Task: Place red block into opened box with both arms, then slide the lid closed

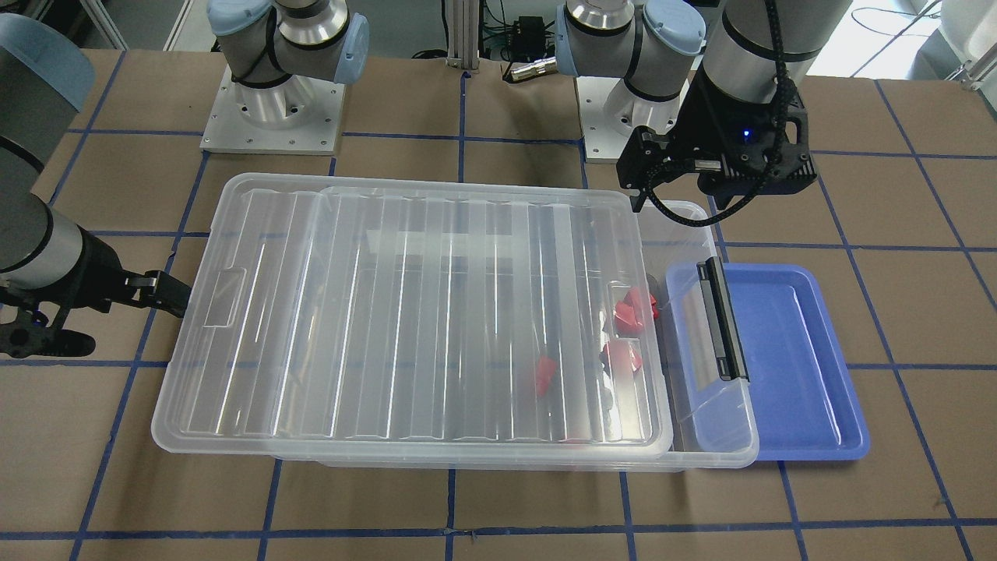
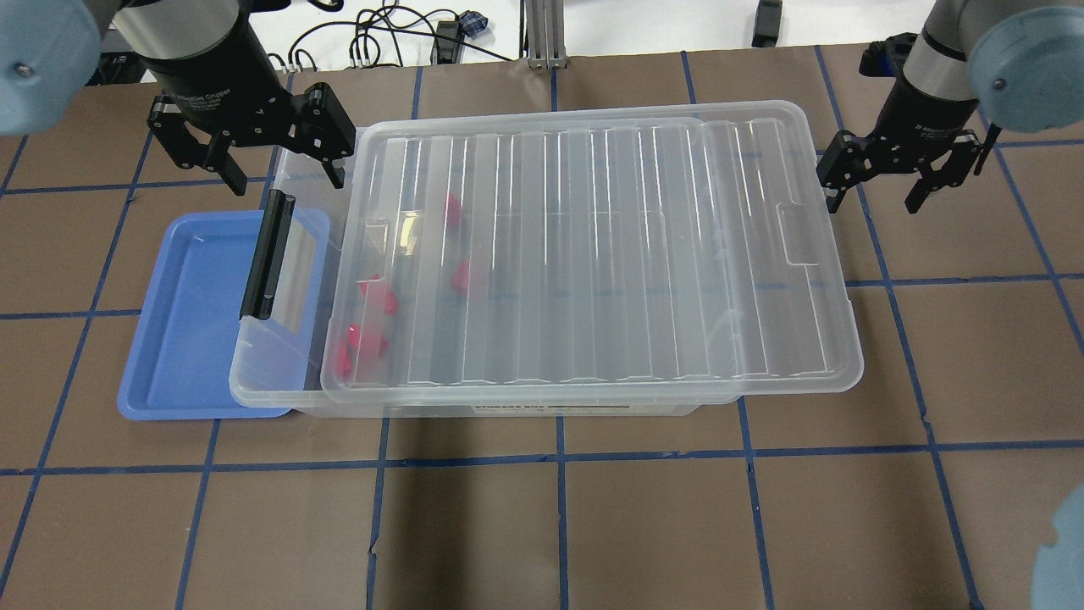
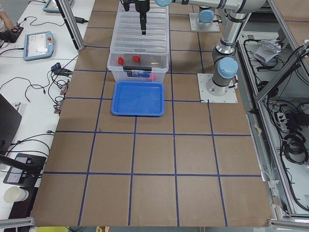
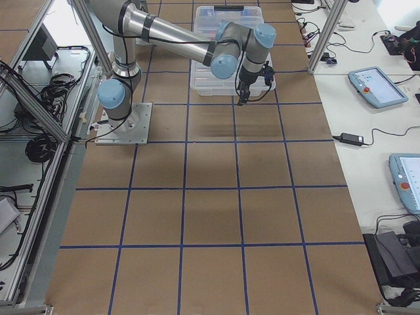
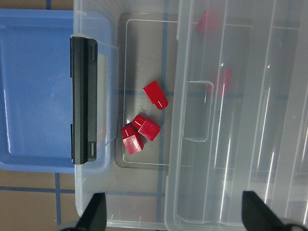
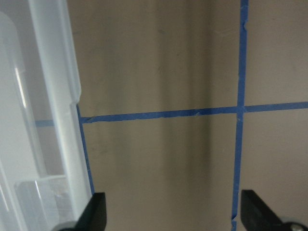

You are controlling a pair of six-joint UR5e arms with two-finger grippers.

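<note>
Far left of the overhead view: a shallow blue plastic tray (image 2: 190, 330), flat on the brown table (image 2: 593, 525), with its right side tucked beneath the overhanging end of the large clear plastic box (image 2: 284, 373). Above that end, at upper left, the left gripper (image 2: 284, 174), jaws spread wide and holding nothing, hovering over the box rim just beyond the black clip bar (image 2: 267, 254); likely poised there to steady that end. Just right of the bar, an uncovered strip of the box, left open as the way in. From the left wrist view, small bright red plastic blocks (image 5: 155, 94) on the box floor in that strip, one alone and two bunched together, plus two more showing dimly under the clear ribbed lid (image 2: 593, 254). Hence, by judgement, placing done and only closing left. Lid resting on the box but shifted toward the right of the frame, overhanging the right end. At upper right, the right gripper (image 2: 872, 191), likewise agape and empty, down at lid height just beside the lid's right edge near its corner; contact not clear. Stationed there, probably, to shove the lid leftward over the open strip.
</note>
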